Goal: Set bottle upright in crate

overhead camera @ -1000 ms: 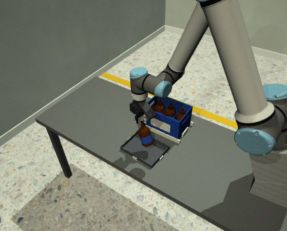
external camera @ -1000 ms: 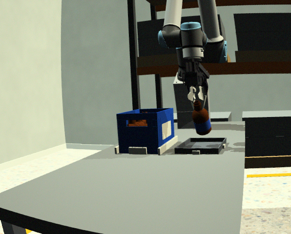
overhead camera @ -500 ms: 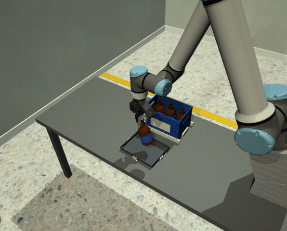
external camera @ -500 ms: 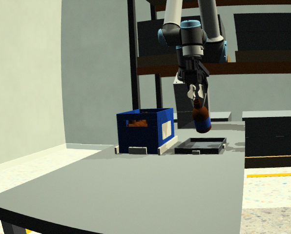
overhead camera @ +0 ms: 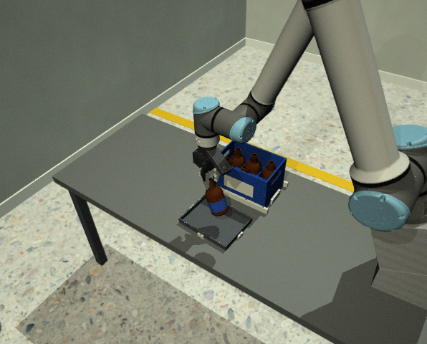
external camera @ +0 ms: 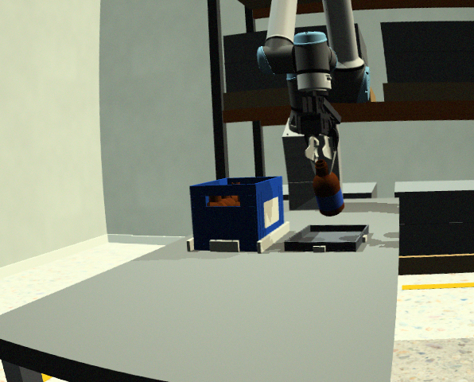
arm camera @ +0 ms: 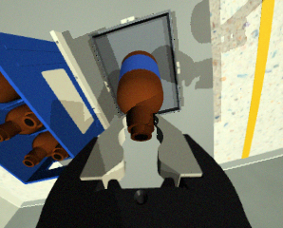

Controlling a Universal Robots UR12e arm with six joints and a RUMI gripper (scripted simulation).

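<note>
While it hangs neck-up from the pincer [external camera: 320, 157], the brown bottle [external camera: 328, 190] is in the air above the tray [external camera: 354, 242].

The pincer is clenched on the bottle's neck, its pale fingers either side of the mouth in the wrist view; the bottle, with a blue band round its body, tilts slightly, its base well clear of the dark tray below. In the exterior view the tray sits right of centre on the grey table [external camera: 212, 304], just beside the blue crate [external camera: 235, 213] at centre. From the top view the crate [overhead camera: 260, 181] holds several brown bottles [overhead camera: 253, 163] upright in its compartments.
</note>
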